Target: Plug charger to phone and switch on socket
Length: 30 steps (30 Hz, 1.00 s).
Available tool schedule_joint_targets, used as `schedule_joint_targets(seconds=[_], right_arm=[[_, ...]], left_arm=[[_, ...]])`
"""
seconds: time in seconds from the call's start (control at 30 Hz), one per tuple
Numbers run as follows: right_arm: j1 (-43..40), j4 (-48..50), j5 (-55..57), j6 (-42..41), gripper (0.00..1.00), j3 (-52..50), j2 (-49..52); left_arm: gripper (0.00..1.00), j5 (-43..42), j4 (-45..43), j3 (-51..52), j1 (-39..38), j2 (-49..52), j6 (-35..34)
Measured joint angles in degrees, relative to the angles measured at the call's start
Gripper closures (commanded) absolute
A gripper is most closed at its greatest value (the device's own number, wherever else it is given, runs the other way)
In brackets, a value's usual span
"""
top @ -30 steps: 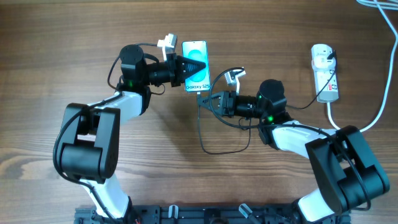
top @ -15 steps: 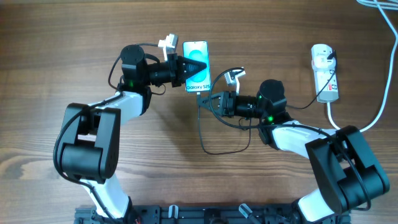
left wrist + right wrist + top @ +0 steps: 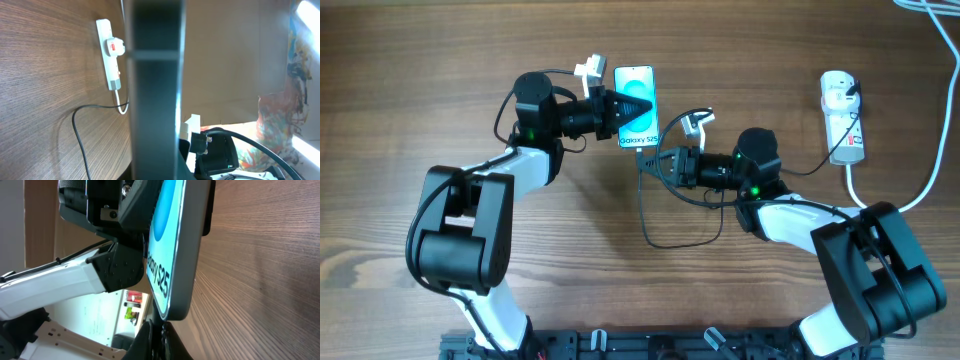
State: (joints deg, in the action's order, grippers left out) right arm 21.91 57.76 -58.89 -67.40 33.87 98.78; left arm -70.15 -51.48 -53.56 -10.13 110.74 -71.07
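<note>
The phone (image 3: 636, 108) with a teal screen and "Galaxy S25" text is held up above the table. My left gripper (image 3: 632, 106) is shut on the phone across its middle; the left wrist view shows its dark edge (image 3: 155, 90) close up. My right gripper (image 3: 650, 161) is shut on the charger's connector tip (image 3: 161, 325), which sits right at the phone's bottom end (image 3: 175, 307). The thin black charger cable (image 3: 650, 215) loops below. The white socket (image 3: 842, 115) with a red switch lies at the far right with the black plug in it; it also shows in the left wrist view (image 3: 111, 55).
The socket's thick white cord (image 3: 930, 180) runs down and curves up along the right edge of the table. The wooden table (image 3: 420, 80) spreads to the left and front.
</note>
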Motion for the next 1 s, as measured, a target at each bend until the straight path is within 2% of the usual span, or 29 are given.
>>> schedule_joint_targets(seconds=[1.0], right_arm=[[0.0, 0.9, 0.3, -0.9, 0.96, 0.0, 0.0]], left_arm=[[0.96, -0.3, -0.1, 0.0, 0.1, 0.0, 0.0]])
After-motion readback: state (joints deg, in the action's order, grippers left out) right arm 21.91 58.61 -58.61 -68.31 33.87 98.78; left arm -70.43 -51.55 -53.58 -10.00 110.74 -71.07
